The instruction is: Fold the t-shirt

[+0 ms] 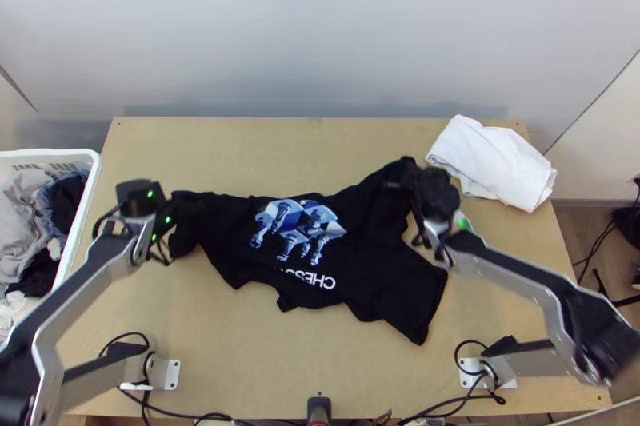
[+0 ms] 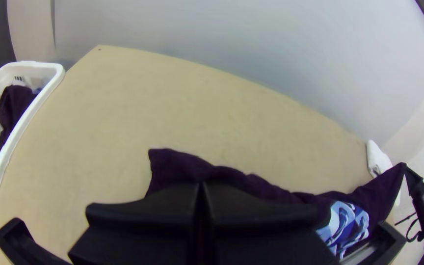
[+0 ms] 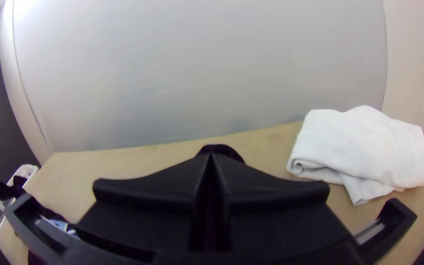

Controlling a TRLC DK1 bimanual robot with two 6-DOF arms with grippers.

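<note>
The black t-shirt [image 1: 368, 242] stretches across the middle of the table, print up, rumpled, its loose part spreading toward the near edge. At its left end my left gripper [image 1: 184, 209] is shut on the cloth; in the left wrist view, shirt fabric [image 2: 185, 167] extends past the closed fingers of that gripper [image 2: 201, 189]. My right gripper [image 1: 408, 180] holds the shirt's far right corner. A bit of dark cloth [image 3: 221, 148] pokes out beyond the tips of the right gripper [image 3: 211, 159] in the right wrist view. The fingers hide the gripped parts.
A folded white cloth [image 1: 492, 162] lies at the table's far right corner, close to the right gripper. Along the left edge stands a white basket [image 1: 90, 186] with mixed clothes. Cables [image 1: 192, 414] run along the near edge. Bare tabletop [image 1: 272, 150] stretches behind the shirt.
</note>
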